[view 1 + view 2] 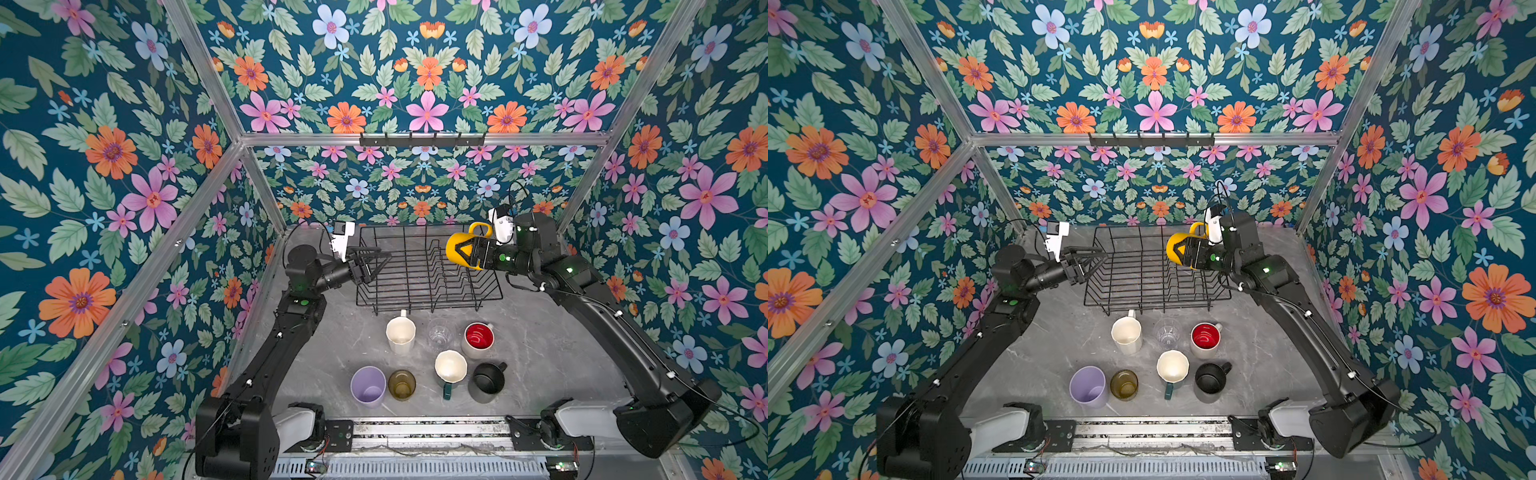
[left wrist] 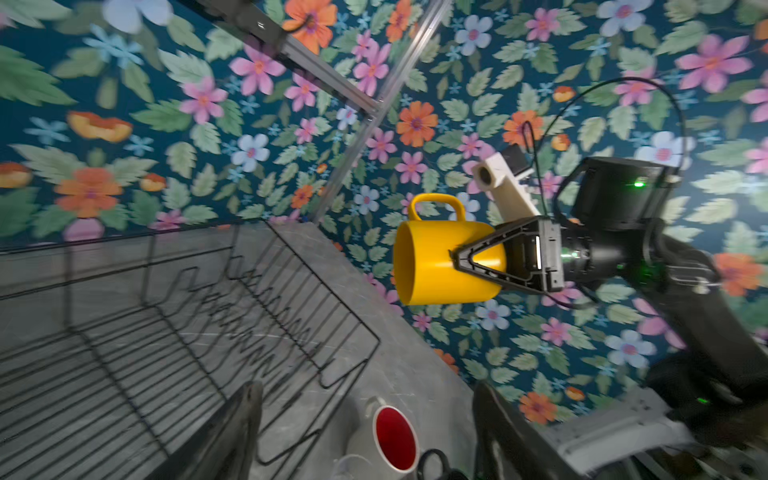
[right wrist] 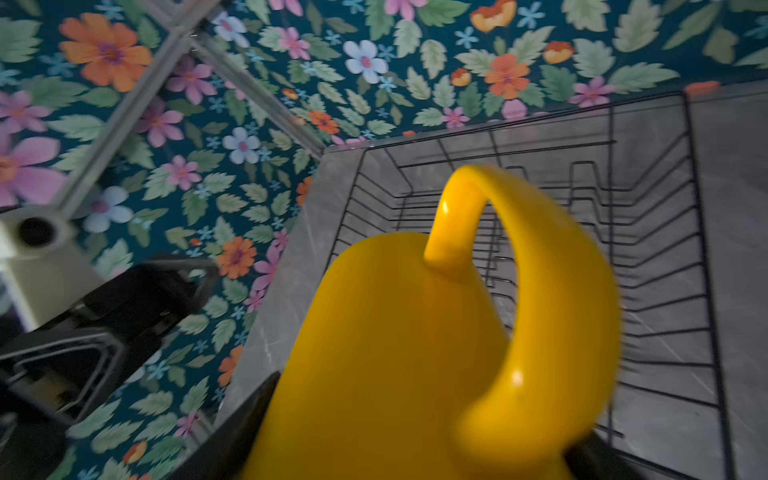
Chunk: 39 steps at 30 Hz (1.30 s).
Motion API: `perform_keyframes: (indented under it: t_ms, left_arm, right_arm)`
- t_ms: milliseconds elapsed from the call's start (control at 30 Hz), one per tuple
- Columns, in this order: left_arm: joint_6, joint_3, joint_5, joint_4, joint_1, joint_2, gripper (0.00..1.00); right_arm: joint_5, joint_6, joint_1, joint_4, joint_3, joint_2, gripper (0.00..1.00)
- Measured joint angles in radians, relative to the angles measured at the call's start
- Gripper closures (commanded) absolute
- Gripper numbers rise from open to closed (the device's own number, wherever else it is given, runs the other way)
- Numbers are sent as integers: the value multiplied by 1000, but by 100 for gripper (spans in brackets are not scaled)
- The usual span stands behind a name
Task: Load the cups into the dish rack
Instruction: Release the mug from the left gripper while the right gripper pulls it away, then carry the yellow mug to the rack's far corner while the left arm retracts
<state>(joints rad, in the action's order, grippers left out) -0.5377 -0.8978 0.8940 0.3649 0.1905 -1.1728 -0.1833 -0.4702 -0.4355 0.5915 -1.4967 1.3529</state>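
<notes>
Left gripper (image 1: 380, 257): positioned at the left wall of the dish rack (image 1: 399, 266), above the rim. The left wrist view shows its fingers (image 2: 245, 419) spread wide with nothing between them.

Dish rack: black wire, standing on the grey marble table (image 1: 324, 332) toward the back wall, divider prongs upright in its right half.

Right gripper (image 1: 459, 249): clamped across the body of the yellow mug (image 2: 432, 257), one finger on each side. The mug is carried on its side above the right portion of the rack, clear of the wires, mouth facing left and handle toward the back wall.

Cups on the table in front of the rack, all upright and apart from one another, left to right:
- lilac tumbler (image 1: 368, 386)
- olive-amber glass (image 1: 402, 384)
- tall white mug (image 1: 400, 334)
- clear glass (image 1: 439, 332)
- green mug with white interior (image 1: 451, 368)
- pale mug with red interior (image 1: 478, 338)
- black mug (image 1: 487, 380)
</notes>
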Motion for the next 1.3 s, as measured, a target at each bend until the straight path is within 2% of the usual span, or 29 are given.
perform_keyframes:
  t_ms: [100,300,500,867,1200,1300]
  left_arm:
    - [128,-15,-192,-160,0,44,11]
    - [257,-38,-508,-309,0,95,9]
    - [325,-72,-692,-370,-1,126,7]
    - [364,-35,-839,-414,-1,206,5]
    - [380,-21,-883,-433,4,234,4]
    - [380,-19,-890,-433,6,238,4]
  right_arm:
    - [62,-21,10,89,-76,81,100]
    - [154,-44,31,224,-235,243,100]
    - [213,-68,78,333,-424,442,100]
    - [249,-106,84,537,-791,744,100]
    - [294,-154,87,664,-1106,976,100]
    - [302,-164,91,681,-1150,1015,100]
